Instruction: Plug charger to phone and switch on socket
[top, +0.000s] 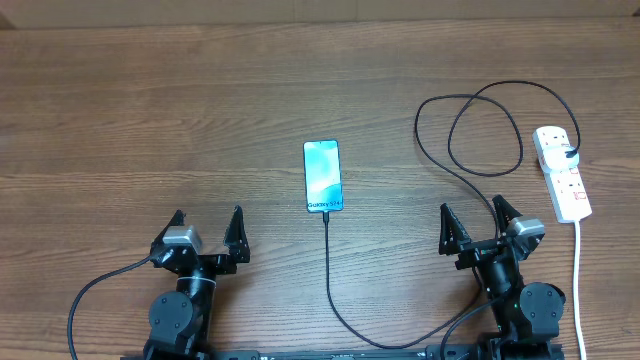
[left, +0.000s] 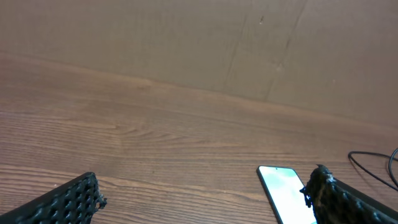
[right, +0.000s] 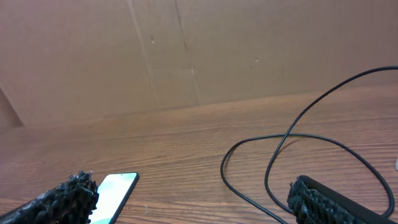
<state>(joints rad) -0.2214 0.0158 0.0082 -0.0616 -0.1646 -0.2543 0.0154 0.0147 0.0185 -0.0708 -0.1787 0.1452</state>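
Note:
The phone (top: 322, 176) lies flat mid-table, screen up, "Galaxy S24" text at its near end. The thin black charger cable (top: 328, 270) runs from the phone's near end down to the front edge, then up the right side, loops (top: 470, 130), and reaches a black plug in the white power strip (top: 562, 172). Its tip touches the phone's near edge. My left gripper (top: 207, 226) is open and empty, left of the phone. My right gripper (top: 472, 220) is open and empty, right of the phone. The phone shows in the left wrist view (left: 285, 190) and right wrist view (right: 112, 193).
The strip's white cord (top: 578, 290) runs down the right edge to the front. A brown cardboard wall (right: 186, 50) stands behind the wooden table (top: 150, 120). The cable loop lies ahead of the right gripper (right: 273, 168).

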